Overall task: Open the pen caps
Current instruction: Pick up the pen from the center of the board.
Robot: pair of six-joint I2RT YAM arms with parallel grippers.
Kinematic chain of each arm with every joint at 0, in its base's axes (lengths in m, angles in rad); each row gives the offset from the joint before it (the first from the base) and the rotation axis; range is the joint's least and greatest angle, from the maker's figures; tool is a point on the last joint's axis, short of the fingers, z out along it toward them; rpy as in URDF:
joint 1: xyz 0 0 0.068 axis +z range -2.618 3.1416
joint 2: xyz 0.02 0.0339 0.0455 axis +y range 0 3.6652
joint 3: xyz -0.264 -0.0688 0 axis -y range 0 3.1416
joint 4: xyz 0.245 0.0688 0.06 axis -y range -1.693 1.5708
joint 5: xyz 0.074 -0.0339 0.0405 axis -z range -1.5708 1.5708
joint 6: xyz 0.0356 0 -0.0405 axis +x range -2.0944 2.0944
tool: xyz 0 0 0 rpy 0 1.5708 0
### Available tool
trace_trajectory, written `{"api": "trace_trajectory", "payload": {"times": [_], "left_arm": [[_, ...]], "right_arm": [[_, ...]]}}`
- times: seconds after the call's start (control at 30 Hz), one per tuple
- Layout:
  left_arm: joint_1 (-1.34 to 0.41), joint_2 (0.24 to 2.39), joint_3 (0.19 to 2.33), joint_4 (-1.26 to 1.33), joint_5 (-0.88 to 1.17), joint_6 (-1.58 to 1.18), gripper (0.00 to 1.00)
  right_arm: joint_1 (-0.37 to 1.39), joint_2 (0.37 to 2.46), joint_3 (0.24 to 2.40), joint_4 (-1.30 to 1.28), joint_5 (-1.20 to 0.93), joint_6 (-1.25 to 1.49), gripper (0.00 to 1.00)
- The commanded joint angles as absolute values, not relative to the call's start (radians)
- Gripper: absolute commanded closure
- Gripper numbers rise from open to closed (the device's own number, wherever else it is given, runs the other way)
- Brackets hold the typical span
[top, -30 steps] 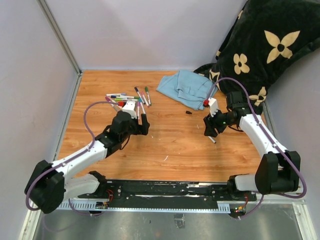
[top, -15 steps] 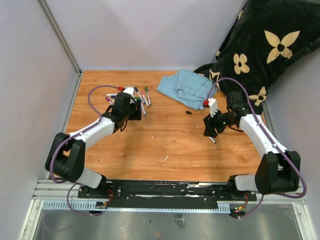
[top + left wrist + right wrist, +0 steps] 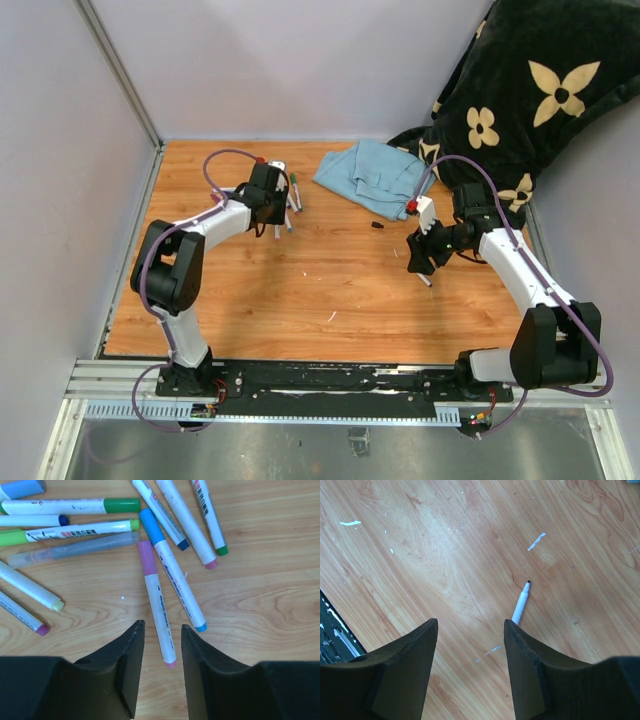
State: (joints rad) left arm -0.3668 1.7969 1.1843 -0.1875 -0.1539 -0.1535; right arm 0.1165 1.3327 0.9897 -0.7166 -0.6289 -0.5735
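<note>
Several capped markers (image 3: 287,200) lie in a loose pile at the back left of the table. In the left wrist view I see a pink cap (image 3: 147,557), a blue cap (image 3: 148,520) and a green cap (image 3: 121,505) on white barrels. My left gripper (image 3: 162,630) straddles the tail end of the pink-capped marker (image 3: 161,615); its jaws stand narrowly apart, with a gap on each side of the barrel. My right gripper (image 3: 470,622) hangs open over bare wood. An uncapped black-tipped marker (image 3: 521,605) lies just beyond its right finger.
A loose black cap (image 3: 377,225) lies between the arms near a crumpled blue cloth (image 3: 368,175). A dark flowered blanket (image 3: 530,90) fills the back right corner. Grey walls close in the wooden table (image 3: 330,290) at the left and back.
My left arm has swung from mid-table up to the marker pile, and its jaws have narrowed round the pink-capped marker's end. The right arm has not moved.
</note>
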Motion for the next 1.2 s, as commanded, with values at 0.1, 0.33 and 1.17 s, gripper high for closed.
{"api": "trace_trajectory", "payload": {"times": [0.1,0.33,1.17], "left_arm": [[-0.361,1.867,1.234,-0.251,-0.183,-0.128,0.63],[-0.36,1.919,1.252,-0.256,-0.157,-0.132,0.66],[-0.367,1.712,0.94,-0.259,-0.053,-0.255,0.87]], "right_arm": [[0.1,1.31,0.994,-0.738,-0.654,-0.587,0.43],[0.101,1.309,0.992,-0.739,-0.655,-0.586,0.43],[0.101,1.31,0.995,-0.743,-0.67,-0.59,0.43]]}}
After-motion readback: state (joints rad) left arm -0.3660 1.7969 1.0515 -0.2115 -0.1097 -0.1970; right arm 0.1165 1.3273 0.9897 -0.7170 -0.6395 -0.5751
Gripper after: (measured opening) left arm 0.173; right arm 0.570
